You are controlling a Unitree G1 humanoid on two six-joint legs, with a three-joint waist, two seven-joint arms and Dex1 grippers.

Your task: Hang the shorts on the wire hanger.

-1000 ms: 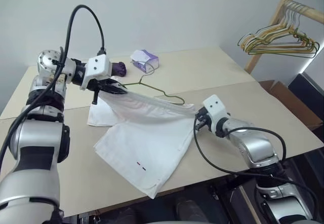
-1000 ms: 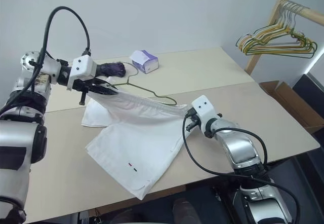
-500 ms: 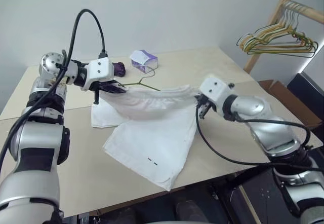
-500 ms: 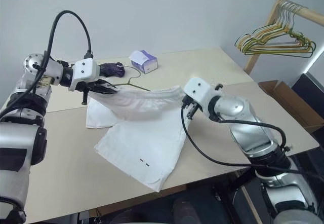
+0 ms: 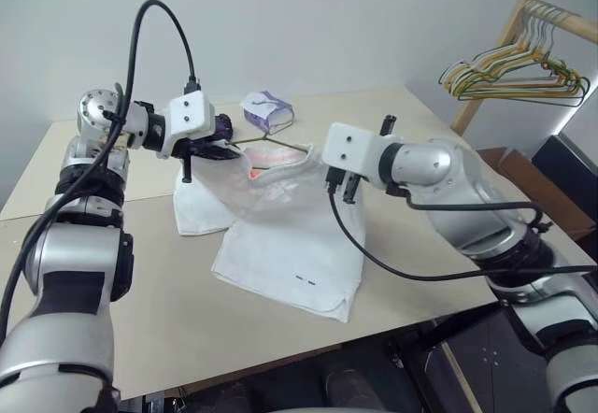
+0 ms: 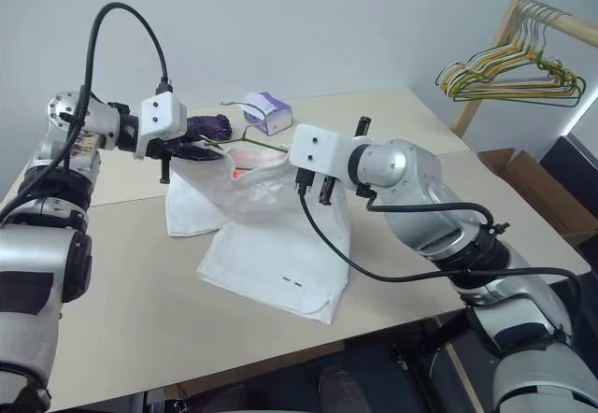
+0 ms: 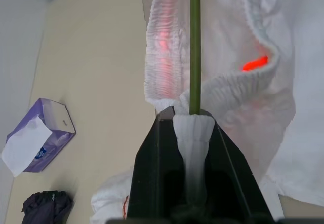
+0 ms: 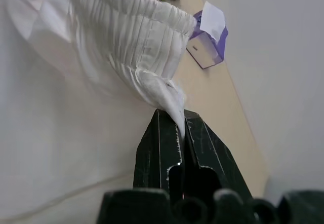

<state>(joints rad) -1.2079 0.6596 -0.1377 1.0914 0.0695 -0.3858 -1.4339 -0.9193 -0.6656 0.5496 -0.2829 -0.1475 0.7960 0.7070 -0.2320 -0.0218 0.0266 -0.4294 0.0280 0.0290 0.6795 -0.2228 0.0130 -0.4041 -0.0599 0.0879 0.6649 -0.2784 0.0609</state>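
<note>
The white shorts (image 5: pixel 280 235) hang by their gathered waistband between my two grippers, and their legs trail onto the table with the small dark mark near the front hem. My left gripper (image 7: pixel 187 117) is shut on one end of the waistband. The thin olive wire hanger (image 7: pixel 195 41) runs out of that same pinch across the waistband opening, its hook (image 5: pixel 269 135) near the tissue box. My right gripper (image 8: pixel 180 125) is shut on the other part of the waistband, held up just right of the left one (image 5: pixel 229 151).
A purple-and-white tissue box (image 5: pixel 266 111) and a dark purple bundle (image 5: pixel 221 125) sit behind the grippers. A wooden rack holding coloured coated hangers (image 5: pixel 514 72) stands at the far right beyond the beige table (image 5: pixel 140 282). A cardboard box (image 5: pixel 519 165) lies below the rack.
My right gripper rose and swung left toward the left gripper, carrying the waistband. The shorts bunched up and their hem slid back from the table's front edge. The left gripper stayed put.
</note>
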